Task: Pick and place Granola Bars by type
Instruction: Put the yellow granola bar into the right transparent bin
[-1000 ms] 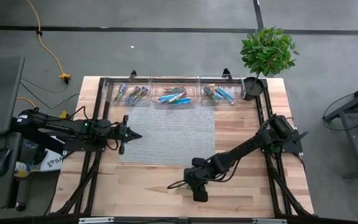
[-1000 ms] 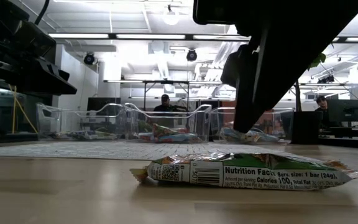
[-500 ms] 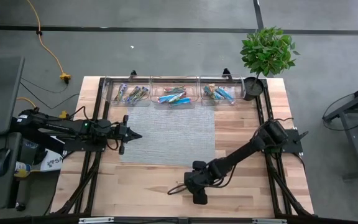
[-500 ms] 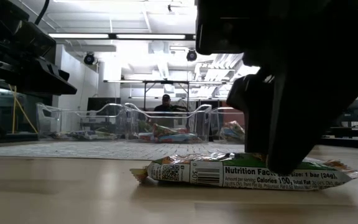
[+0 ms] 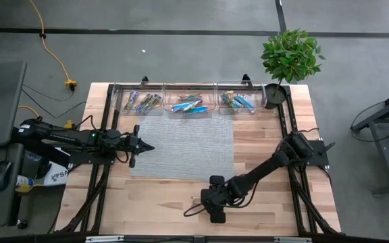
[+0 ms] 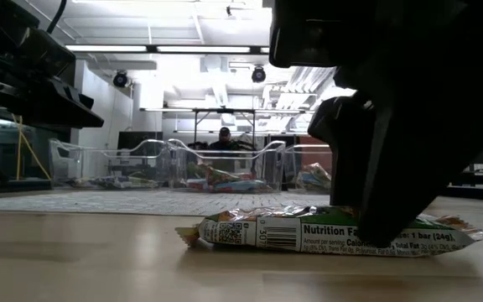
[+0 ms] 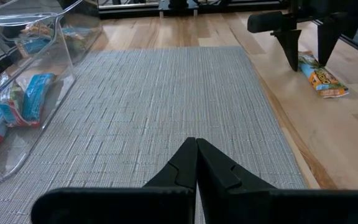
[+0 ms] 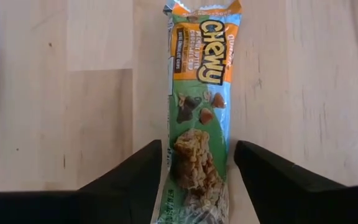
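One granola bar (image 8: pixel 197 93) in a green, orange and tan wrapper lies flat on the bare wood near the table's near edge, also seen in the low view (image 6: pixel 309 233) and the left wrist view (image 7: pixel 324 78). My right gripper (image 8: pixel 197 180) is open and lowered over it from above. Its fingers (image 8: pixel 135 180) stand close on either side of the bar's right part, lying across it. Whether they touch the wrapper cannot be told. My left gripper (image 5: pixel 147 147) is shut and hovers over the grey mat's left part (image 7: pixel 196 149). Other bars lie in the clear bins.
Three clear bins (image 5: pixel 189 102) stand in a row along the far edge, each with several bars inside. A grey woven mat (image 5: pixel 181 145) covers the table's middle. A potted plant (image 5: pixel 289 57) stands at the far right corner. People show in the room beyond.
My right gripper has come down from above the bar to table level and shifted slightly toward the near edge, so its fingers now straddle the bar. The bar has stayed where it was.
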Available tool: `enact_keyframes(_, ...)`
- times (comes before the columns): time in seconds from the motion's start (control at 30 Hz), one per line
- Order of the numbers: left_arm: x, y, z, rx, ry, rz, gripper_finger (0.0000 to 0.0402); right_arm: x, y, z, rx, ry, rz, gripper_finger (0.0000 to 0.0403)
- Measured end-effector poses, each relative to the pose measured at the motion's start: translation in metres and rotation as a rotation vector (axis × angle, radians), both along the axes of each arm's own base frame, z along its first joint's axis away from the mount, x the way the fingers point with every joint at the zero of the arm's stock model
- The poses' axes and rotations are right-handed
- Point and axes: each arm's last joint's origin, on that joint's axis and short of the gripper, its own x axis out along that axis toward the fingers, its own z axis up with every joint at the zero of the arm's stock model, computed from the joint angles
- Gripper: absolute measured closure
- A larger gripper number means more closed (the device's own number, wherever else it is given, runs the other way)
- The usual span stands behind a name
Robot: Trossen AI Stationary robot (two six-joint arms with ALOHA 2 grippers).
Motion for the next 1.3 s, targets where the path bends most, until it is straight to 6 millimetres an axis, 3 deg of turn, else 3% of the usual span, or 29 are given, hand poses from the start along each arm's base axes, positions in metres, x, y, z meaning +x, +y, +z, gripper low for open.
enact_keyframes(0.5,0.000,0.000,0.000,0.000,0.000,0.000,0.0401,-0.003,0.006,0.002,-0.025,-0.025,0.002,0.0282)
enact_keyframes(0.63,0.000,0.000,0.000,0.000,0.000,0.000,0.0401,0.004,0.000,0.012,-0.053,-0.064,-0.012,0.0299)
enact_keyframes(0.73,0.000,0.000,0.000,0.000,0.000,0.000,0.0401,0.020,-0.007,0.021,-0.083,-0.143,-0.041,0.0309)
enact_keyframes(1.03,0.000,0.000,0.000,-0.001,0.000,-0.003,0.0401,0.070,-0.061,0.068,-0.207,-0.349,-0.250,0.0320)
enact_keyframes(1.3,0.000,0.000,0.000,-0.001,0.000,-0.002,0.0401,0.086,-0.159,0.105,-0.353,-0.240,-0.633,0.0320)
